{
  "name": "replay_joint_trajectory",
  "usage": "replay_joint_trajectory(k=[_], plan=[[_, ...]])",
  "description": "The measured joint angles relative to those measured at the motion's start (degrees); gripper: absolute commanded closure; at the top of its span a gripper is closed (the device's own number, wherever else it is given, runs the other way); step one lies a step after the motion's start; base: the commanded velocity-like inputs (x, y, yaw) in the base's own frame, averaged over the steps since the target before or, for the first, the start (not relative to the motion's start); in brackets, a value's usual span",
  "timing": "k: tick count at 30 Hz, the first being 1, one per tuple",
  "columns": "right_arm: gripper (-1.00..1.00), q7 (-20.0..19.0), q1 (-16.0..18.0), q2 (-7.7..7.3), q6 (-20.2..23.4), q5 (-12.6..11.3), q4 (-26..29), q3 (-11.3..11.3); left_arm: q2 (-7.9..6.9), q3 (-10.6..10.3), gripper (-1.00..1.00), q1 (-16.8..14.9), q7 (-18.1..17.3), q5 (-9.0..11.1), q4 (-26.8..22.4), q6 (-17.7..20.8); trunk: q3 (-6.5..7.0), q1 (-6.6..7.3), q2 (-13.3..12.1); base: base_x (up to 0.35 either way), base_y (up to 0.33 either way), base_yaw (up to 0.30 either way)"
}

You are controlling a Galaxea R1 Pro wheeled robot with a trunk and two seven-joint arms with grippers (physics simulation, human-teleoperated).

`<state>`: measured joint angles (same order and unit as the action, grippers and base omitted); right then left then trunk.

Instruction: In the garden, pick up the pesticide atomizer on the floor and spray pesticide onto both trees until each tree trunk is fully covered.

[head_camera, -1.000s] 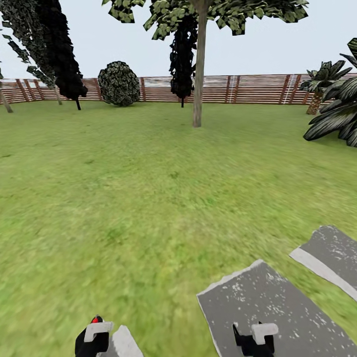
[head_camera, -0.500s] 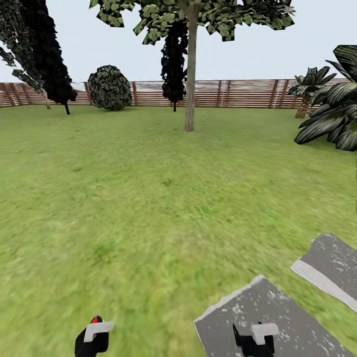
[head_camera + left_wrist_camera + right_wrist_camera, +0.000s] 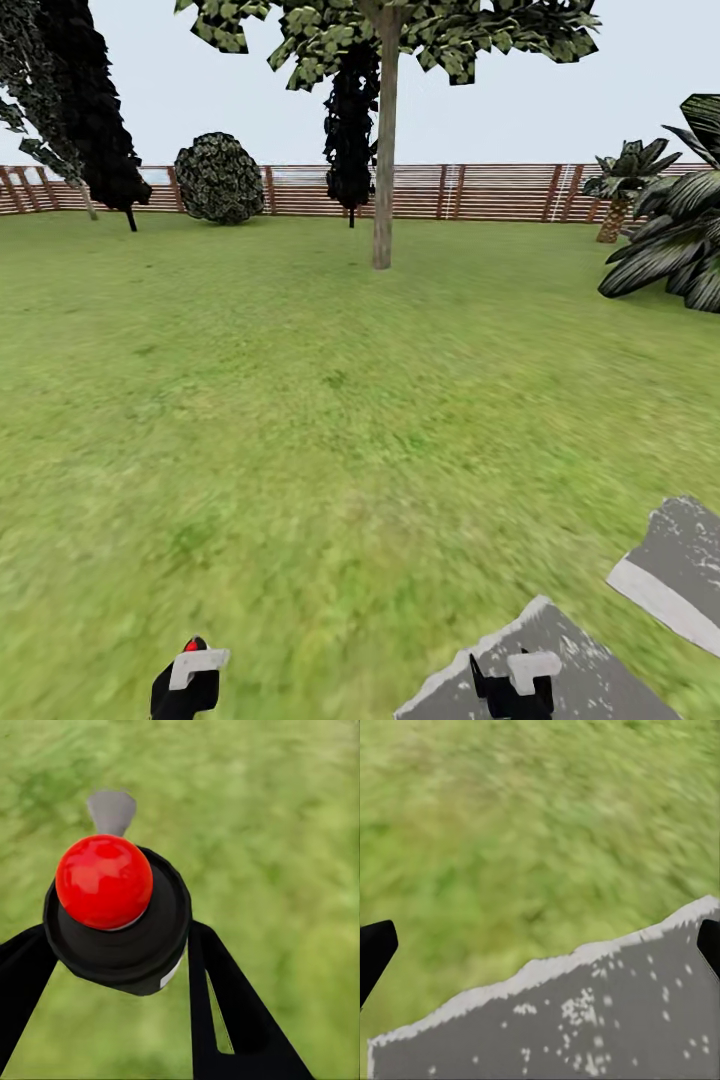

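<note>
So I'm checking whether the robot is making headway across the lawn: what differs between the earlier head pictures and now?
The whole view shifted, so the camera moved: the grey stone paving slabs slid down toward the bottom edge, and the straight grey-tan tree trunk drifted slightly left. Unchanged: the left gripper stays shut on the black atomizer with the red round top, and the right gripper stays open and empty.

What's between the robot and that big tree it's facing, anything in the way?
Nothing visible blocks it. Open grass lawn runs from the left gripper, which holds the red-topped atomizer, up to the grey-tan tree trunk. The grey paving slabs lie flat, off to the right near the right gripper.
</note>
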<state>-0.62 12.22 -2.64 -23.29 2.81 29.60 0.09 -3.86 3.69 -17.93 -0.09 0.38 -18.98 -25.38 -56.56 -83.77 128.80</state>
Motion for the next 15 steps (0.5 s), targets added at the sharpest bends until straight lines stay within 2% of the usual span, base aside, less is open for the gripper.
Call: replay_joint_trajectory(k=[15], plan=[[-1.00,0.0,0.0,0.00,0.0,0.0,0.0,-0.1,-0.33,0.0,1.00,0.0,0.0,0.0,0.0,0.1,0.00,0.00,0.0,0.339,0.000,0.000]])
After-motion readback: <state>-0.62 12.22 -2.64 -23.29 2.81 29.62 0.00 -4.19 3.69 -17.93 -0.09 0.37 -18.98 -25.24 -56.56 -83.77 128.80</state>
